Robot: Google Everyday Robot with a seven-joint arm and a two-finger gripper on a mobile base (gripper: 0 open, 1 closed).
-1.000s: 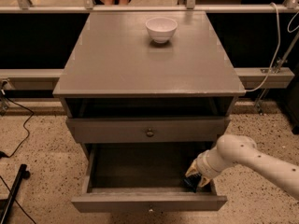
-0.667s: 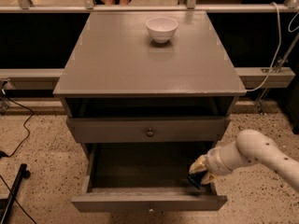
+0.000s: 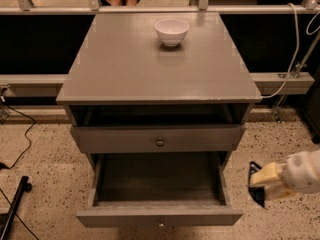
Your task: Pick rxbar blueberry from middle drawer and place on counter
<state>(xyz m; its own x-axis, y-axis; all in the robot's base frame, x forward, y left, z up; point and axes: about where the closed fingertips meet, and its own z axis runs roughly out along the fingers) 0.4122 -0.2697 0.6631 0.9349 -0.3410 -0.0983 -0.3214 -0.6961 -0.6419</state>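
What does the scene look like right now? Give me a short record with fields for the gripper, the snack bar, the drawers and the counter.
gripper: low at the right, outside and to the right of the bottom drawer, closed on the snack bar
snack bar: dark wrapper, held in the gripper, not on the counter yet
bottom drawer: pulled open, nothing visible inside
upper drawer: shut, round knob at its middle
counter: holds a white bowl near the back edge

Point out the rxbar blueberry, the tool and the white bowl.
rxbar blueberry [image 3: 256,196]: camera view, dark wrapper edge.
tool [image 3: 261,185]: camera view, right of the middle drawer [image 3: 125,217], between fingertips.
white bowl [image 3: 172,32]: camera view, outer wall.
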